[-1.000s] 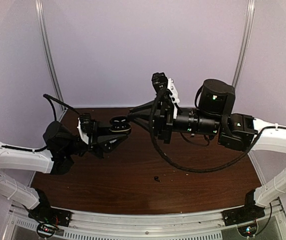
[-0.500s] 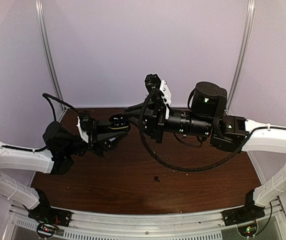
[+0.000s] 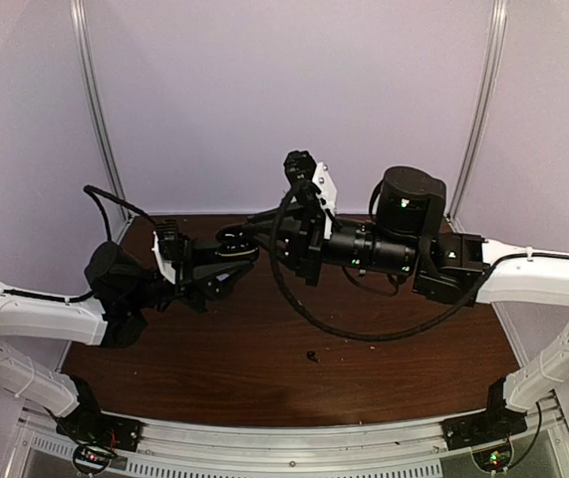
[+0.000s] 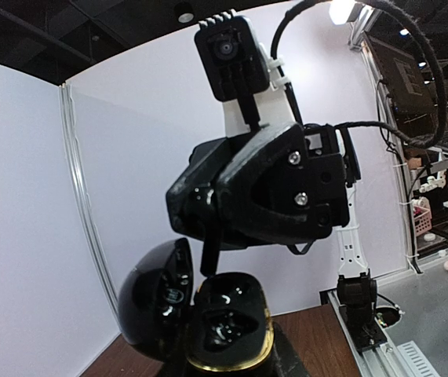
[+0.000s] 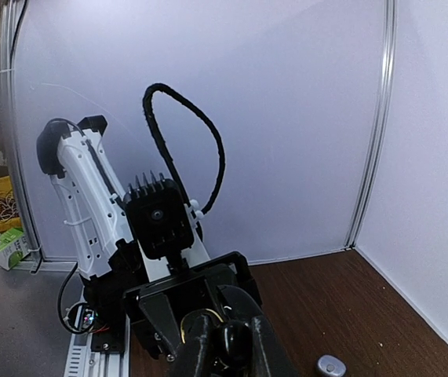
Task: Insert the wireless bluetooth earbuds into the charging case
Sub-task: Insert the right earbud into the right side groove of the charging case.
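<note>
Nearest the bases, one black earbud (image 3: 312,356) lay loose on the table (image 3: 414,378), well apart from both arms. Further in, the left gripper (image 3: 228,257) was clamped on the charging case (image 3: 236,243) — lid hinged open. The right gripper (image 3: 256,221) hung just over the open case, jaws narrow — whether they pinched a bud could not be told. A small silvery piece (image 5: 329,365) lay on the wood.

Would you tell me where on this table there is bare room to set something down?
Bare wood runs along the near edge of the table, both left of the black earbud and right of it toward the right edge. The back-centre is crowded: the left gripper holds the open charging case there, with the right gripper right at its mouth.
</note>
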{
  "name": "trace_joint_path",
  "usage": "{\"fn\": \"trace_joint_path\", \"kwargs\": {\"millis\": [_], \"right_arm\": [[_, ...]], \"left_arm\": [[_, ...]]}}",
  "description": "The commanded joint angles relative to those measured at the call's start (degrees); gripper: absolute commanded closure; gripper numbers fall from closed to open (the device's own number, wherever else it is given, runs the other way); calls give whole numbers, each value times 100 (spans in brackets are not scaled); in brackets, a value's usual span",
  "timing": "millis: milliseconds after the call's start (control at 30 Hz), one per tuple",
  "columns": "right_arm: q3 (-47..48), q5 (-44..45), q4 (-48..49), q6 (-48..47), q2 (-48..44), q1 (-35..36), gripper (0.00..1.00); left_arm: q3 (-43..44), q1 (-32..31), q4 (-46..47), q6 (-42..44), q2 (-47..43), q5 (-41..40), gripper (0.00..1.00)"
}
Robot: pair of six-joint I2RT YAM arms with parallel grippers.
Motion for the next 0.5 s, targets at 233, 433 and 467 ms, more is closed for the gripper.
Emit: {"fn": "trace_joint_path", "kwargs": {"millis": [233, 433, 467], "right_arm": [[-102, 102, 228, 112, 144, 45, 83], [-155, 68, 274, 189, 124, 45, 83], [-163, 53, 279, 198, 110, 45, 83]], "left_arm": [[-10, 4, 378, -53, -101, -116, 100], [-56, 13, 413, -76, -126, -202, 100], [-56, 12, 409, -83, -127, -217, 100]]}}
